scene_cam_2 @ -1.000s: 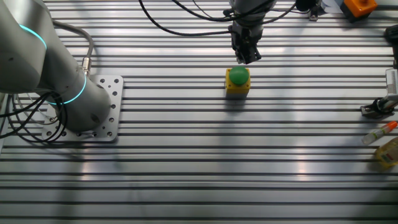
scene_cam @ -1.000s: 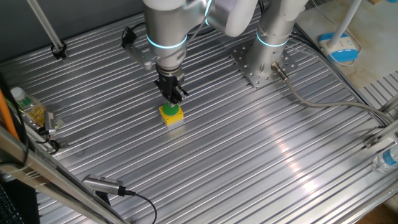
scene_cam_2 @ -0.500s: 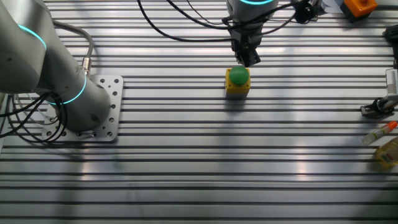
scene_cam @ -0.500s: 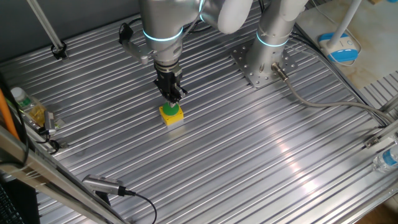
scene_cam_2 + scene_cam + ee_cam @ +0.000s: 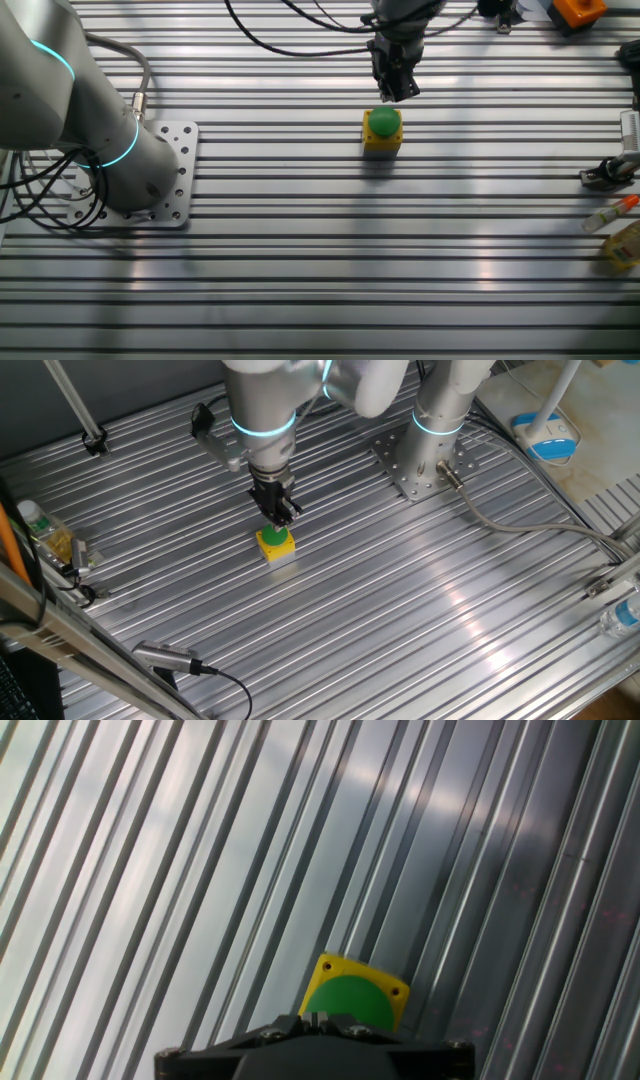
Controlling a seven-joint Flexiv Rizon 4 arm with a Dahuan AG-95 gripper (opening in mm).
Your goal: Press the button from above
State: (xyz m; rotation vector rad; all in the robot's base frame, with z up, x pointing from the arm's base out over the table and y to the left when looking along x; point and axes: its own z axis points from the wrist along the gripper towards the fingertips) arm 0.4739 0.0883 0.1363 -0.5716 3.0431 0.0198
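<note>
The button (image 5: 274, 537) is a round green cap on a small yellow box with a pale base, and it stands on the ribbed metal table. It also shows in the other fixed view (image 5: 383, 123) and in the hand view (image 5: 352, 1000). My gripper (image 5: 281, 515) points straight down and hovers just above the button, a little to its far side; it also shows in the other fixed view (image 5: 394, 95). In the hand view the fingertips (image 5: 300, 1020) are pressed together, shut on nothing, and they hide the cap's near edge.
The arm's base plate (image 5: 420, 465) is bolted to the table behind the button. A second arm's base (image 5: 120, 170) stands at the left. Bottles (image 5: 625, 240) and a clamp (image 5: 605, 172) lie at the table edge. A cable (image 5: 510, 525) runs across the right side.
The gripper swayed slightly sideways above the button and has come back to about where it was a second ago. The button has not moved.
</note>
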